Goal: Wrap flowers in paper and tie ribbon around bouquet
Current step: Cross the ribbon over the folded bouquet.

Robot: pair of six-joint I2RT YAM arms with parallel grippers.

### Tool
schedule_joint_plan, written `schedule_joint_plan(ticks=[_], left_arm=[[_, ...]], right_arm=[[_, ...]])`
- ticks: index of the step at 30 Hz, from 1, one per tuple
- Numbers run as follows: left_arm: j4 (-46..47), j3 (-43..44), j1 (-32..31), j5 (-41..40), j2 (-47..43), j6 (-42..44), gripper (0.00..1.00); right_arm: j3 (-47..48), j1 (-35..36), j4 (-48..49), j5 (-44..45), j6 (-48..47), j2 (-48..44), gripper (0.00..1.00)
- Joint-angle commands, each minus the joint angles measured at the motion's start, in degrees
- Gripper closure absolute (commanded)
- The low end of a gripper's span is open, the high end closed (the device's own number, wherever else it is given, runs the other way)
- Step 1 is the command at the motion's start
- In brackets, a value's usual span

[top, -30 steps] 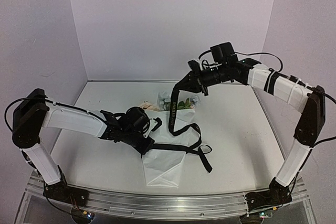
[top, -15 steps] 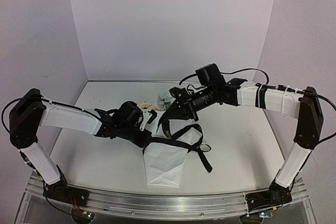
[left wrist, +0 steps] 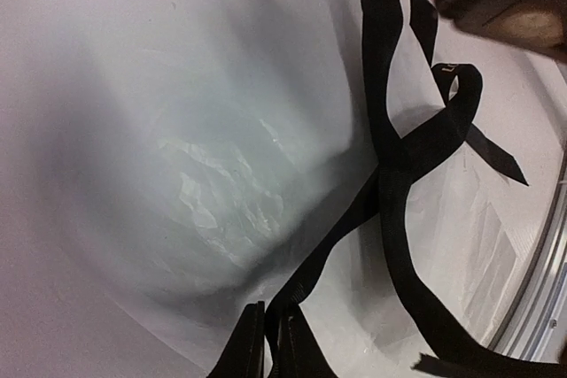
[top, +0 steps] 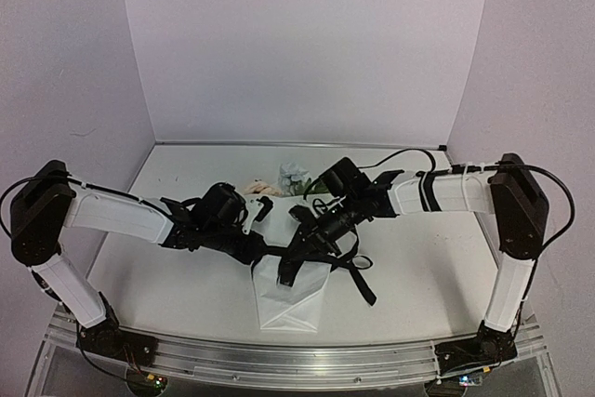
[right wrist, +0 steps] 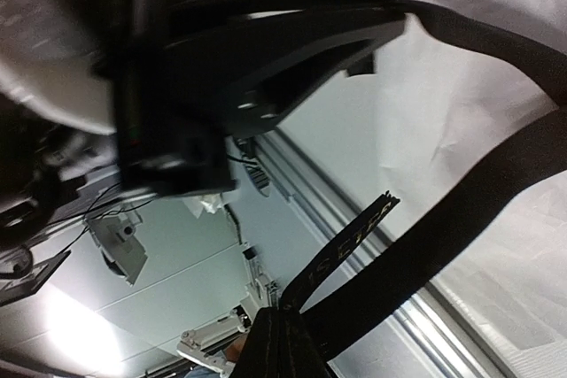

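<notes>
We judged the tying underway: the ribbon (left wrist: pixel 400 157) lay loosely crossed over the bouquet (top: pixel 290 293), lower centre of the top view, so its ends needed pulling apart next. The right gripper (right wrist: pixel 279 343) pinched one strand tight; the left gripper (left wrist: pixel 266 343) stood barely parted at another, and we could not tell whether it gripped

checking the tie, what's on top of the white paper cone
The black ribbon lies looped across the paper cone. Blooms show beyond its far end; what is inside is covered.

Thin matt white paper (left wrist: pixel 177 174), crinkled ahead of the left gripper (left wrist: pixel 266 334), is crossed by smooth, faintly sheened black woven ribbon (left wrist: pixel 394 236).
</notes>
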Motion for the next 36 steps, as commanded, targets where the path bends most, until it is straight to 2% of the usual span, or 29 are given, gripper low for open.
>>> schedule_joint_plan(ticks=[1,11,18,27,36], left_arm=[[5.0,-1.4,0.4,1.0,-3.8,-0.1,0.91],[6.6,-2.4,0.4,3.8,-5.2,0.8,0.91],[5.9,-2.8,0.4,5.1,-5.1,1.0,0.95],[4.9,-4.1,0.4,1.9,-7.3,0.2,0.96],[4.7,-4.1,0.4,2.7,-7.0,0.1,0.97]], right_arm=[[0.1,1.4,-5.6,9.4,-6.3,1.8,1.0],[2.4,3.1,-10.3,19.7,-9.6,5.4,1.0],[5.2,3.8,-15.2,27.5,-12.4,6.7,1.0],[3.8,5.2,-12.0,36.9,-12.9,4.8,1.0],[3.5,7.8,-7.2,44.2,-10.2,5.0,1.0]])
